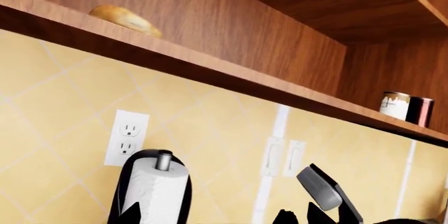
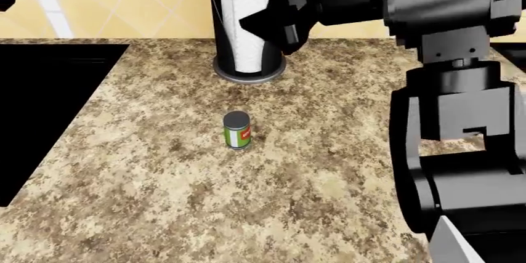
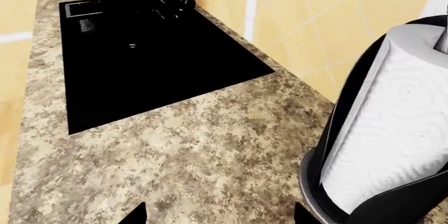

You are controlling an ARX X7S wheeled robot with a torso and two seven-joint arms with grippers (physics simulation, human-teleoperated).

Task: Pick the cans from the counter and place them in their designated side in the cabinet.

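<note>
Green can (image 2: 236, 130) upright on the counter (image 2: 148, 201), standing alone at about 6 o'clock from the paper towel holder (image 2: 246, 23) in the head view, well apart from it. White can (image 1: 395, 105) already up on the cabinet shelf (image 1: 231, 77), touching or just beside a dark red can (image 1: 420, 111). Right gripper (image 2: 275, 20) raised near the towel roll, at about 1 o'clock from the green can, fingers apart and holding nothing. Left gripper (image 1: 297, 217) barely showing at the wrist view's edge; cannot tell whether spread or closed. Likely light, rigid, smooth-sided, so prone to slip or tip; best pinched across the label at mid-height, square to the wall, clear of the metal lid
</note>
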